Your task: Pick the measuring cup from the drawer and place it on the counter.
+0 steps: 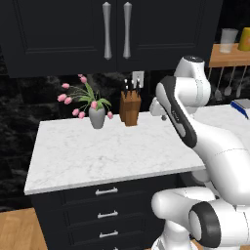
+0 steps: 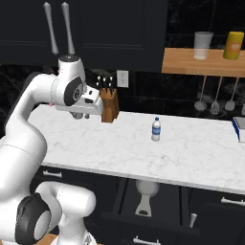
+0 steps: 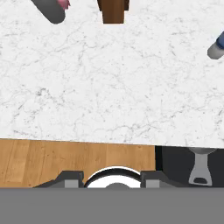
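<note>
Left base view: arm (image 1: pixel 195 122) raised over counter (image 1: pixel 97 151); vase (image 1: pixel 97 117) and knife block (image 1: pixel 130 107) at back.

Right base view: cup (image 2: pixel 145 194) lies in open drawer (image 2: pixel 119 201) below counter; bottle (image 2: pixel 156 129) stands on counter.

Hand view: gripper (image 3: pixel 113 180) over counter edge, fingers (image 3: pixel 70 179) apart, holding nothing; cup handle at lower right.

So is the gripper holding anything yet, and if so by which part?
Nothing is held. The measuring cup lies in the open drawer below the counter, its handle pointing outward. The gripper is up over the counter, nothing between its fingertips.
</note>
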Robot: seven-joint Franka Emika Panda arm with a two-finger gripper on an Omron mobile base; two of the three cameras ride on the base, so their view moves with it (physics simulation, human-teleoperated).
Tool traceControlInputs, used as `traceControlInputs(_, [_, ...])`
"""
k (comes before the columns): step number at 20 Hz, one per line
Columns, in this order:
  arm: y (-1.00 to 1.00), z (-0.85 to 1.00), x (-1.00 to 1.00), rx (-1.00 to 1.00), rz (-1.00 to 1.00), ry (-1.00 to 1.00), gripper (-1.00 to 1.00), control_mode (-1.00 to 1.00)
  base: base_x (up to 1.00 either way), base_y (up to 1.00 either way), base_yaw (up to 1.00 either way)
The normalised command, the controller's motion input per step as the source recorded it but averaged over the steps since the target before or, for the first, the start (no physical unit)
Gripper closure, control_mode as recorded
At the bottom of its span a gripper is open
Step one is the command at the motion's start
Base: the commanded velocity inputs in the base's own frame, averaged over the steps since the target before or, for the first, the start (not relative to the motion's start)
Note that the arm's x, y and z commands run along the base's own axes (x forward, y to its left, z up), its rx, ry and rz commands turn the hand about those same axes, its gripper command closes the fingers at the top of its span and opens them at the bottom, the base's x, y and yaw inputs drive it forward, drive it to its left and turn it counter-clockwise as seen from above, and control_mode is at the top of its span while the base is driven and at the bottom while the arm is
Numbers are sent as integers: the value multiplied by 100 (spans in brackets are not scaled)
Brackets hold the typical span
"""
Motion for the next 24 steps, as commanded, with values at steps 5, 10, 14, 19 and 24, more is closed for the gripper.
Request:
traceControlInputs(5, [0,-1,-4,0,0,-4,-100,-100,0,0,0])
traceControlInputs(10, [-2,-6,-1,0,0,1,-100,-100,0,0,0])
traceControlInputs(14, [-46,-4,-16,0,0,1,-100,-100,0,0,0])
traceControlInputs(19, [-70,-5,-20,0,0,3,-100,-100,0,0,0])
traceControlInputs(24, [-84,-8,-40,0,0,2,-100,-100,0,0,0])
